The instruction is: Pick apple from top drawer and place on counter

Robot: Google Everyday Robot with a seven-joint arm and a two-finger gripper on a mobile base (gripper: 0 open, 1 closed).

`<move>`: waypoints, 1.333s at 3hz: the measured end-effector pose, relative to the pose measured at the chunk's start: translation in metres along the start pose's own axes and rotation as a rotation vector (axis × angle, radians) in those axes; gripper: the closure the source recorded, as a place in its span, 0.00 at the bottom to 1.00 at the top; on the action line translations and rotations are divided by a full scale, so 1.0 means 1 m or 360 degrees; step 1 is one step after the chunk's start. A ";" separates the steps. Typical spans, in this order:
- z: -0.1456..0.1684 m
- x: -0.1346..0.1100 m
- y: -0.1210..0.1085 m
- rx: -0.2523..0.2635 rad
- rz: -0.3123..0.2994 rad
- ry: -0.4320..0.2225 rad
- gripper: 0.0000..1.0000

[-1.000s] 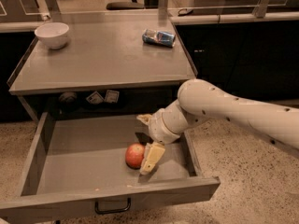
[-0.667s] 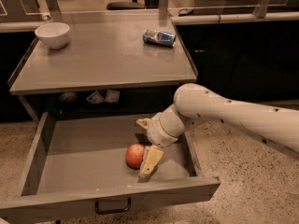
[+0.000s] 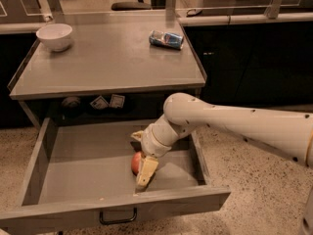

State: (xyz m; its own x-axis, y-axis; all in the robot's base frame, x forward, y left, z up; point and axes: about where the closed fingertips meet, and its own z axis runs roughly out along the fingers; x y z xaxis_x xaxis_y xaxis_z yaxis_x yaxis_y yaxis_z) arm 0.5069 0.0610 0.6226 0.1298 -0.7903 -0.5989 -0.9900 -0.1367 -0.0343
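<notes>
Down in the top drawer [image 3: 73, 173], the gripper [image 3: 141, 159] hangs with fingers [image 3: 147, 170] spread wide. The apple [image 3: 135, 163] rests on the drawer floor, partly between them and bulging out to their left, against the nearer finger.

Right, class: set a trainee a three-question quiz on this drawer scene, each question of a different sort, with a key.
1. True or false: the apple lies on the counter.
2. Where is the gripper? A above the counter; B in the open top drawer, at the apple; C under the drawer.
3. Fill in: on the counter lie a crushed blue can and a white ____.
Key: 1 false; 2 B; 3 bowl.
</notes>
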 end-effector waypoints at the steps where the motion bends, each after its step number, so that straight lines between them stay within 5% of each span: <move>1: 0.001 0.000 0.000 -0.0003 0.0000 -0.0001 0.00; 4: 0.001 0.000 0.000 -0.0003 -0.0001 -0.0001 0.63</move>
State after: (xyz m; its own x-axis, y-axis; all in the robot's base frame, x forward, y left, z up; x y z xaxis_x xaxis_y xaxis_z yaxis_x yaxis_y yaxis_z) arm 0.5067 0.0618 0.6218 0.1301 -0.7898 -0.5994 -0.9899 -0.1382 -0.0328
